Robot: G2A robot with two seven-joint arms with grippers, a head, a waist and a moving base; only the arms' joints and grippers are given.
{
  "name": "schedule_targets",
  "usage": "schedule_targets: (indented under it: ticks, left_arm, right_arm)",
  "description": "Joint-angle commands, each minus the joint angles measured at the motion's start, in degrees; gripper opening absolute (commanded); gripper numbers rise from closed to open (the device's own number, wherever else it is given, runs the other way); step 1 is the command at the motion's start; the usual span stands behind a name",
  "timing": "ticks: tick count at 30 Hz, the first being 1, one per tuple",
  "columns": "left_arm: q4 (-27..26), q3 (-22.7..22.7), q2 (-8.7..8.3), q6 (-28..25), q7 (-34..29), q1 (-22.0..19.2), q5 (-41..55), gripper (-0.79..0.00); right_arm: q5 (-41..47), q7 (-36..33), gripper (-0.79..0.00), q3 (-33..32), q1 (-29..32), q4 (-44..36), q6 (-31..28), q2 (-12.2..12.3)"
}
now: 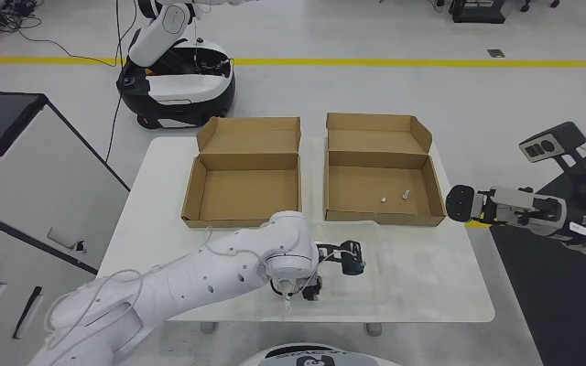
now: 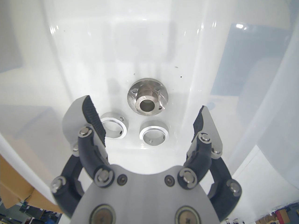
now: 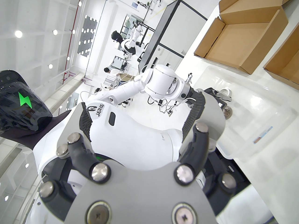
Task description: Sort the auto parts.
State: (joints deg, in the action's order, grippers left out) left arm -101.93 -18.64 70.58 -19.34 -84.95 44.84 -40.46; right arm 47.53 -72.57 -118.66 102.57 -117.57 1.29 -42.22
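Parts lie in the clear plastic tray [image 1: 421,256] on the white tabletop [image 1: 156,238]: a flanged steel hub [image 2: 147,100] and two silver metal rings [image 2: 153,136] just beside it. The left tool [image 2: 146,120] hangs over them, spread wide. The right tool [image 3: 141,108], also spread, hangs beyond the tabletop's right edge, near the right-hand brown cardboard box [image 1: 366,188] holding two small metal pieces [image 1: 403,193].

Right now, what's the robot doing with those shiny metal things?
It is sorting auto parts. Its left gripper hangs open over a flanged hub and two rings in a clear tray, holding nothing yet. The right gripper hangs open beside the table. One cardboard box has two small parts in it.
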Motion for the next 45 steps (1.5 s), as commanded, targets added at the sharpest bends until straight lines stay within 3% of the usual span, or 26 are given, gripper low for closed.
schedule_targets:
  ticks: [1, 5, 7, 28, 33, 45]
  left_arm:
    - [0.55, 0.5, 0.17, 0.05, -0.04, -0.54, 0.29, -0.206]
    - [0.95, 1.75, 0.56, -0.03, 0.03, -1.4, 0.84, -0.394]
    - [1.24, 2.6, 0.76, 0.0, 0.01, -1.8, 1.23, -0.419]
    - [3.46, 4.71, 2.41, 1.43, -1.42, -3.27, 0.14, -0.486]
    - [4.17, 5.1, 2.75, 1.51, -1.5, -3.59, 0.34, -0.456]
    - [5.85, 5.66, 3.42, 0.89, -0.88, -3.98, 0.52, -0.52]
  right_arm:
    - [0.0, 0.0, 0.0, 0.0, 0.0, 0.0, 0.0, 0.0]
    - [0.0, 0.0, 0.0, 0.0, 0.0, 0.0, 0.0, 0.0]
    - [0.0, 0.0, 0.0, 0.0, 0.0, 0.0, 0.0, 0.0]
    - [0.0, 0.0, 0.0, 0.0, 0.0, 0.0, 0.0, 0.0]
    - [0.0, 0.0, 0.0, 0.0, 0.0, 0.0, 0.0, 0.0]
    - [0.0, 0.0, 0.0, 0.0, 0.0, 0.0, 0.0, 0.0]
